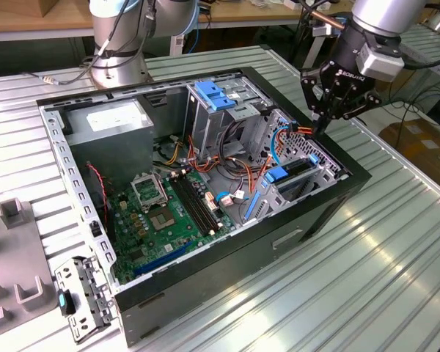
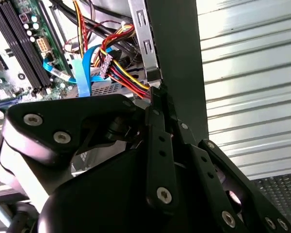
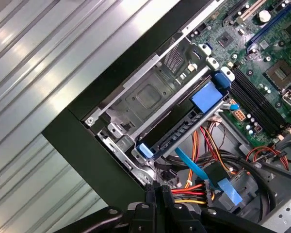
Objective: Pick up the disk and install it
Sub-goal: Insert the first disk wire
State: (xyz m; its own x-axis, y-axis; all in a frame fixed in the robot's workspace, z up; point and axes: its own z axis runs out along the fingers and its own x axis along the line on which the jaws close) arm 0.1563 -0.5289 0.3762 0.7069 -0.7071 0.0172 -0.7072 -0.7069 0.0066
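The disk (image 1: 292,173) sits edge-on in the drive cage at the corner of the open computer case (image 1: 205,293) on the exterior view's right. Only its blue rails and dark edge show. In the first wrist view the disk (image 3: 180,130) lies slotted in the metal cage, with a blue tab at one end. My gripper (image 1: 321,126) hangs just above that corner's case rim, closed on a power cable. Both wrist views show the fingertips (image 2: 161,94) (image 3: 158,188) holding a bundle of red, yellow and black wires (image 2: 120,73).
A grey power-supply box (image 1: 110,123) fills the case's far left corner. A blue latch (image 1: 213,95) tops the tall metal cage, and the green motherboard (image 1: 161,213) lies on the floor. A loose metal bracket (image 1: 81,297) and grey fixtures (image 1: 15,257) sit on the slatted table (image 1: 367,279).
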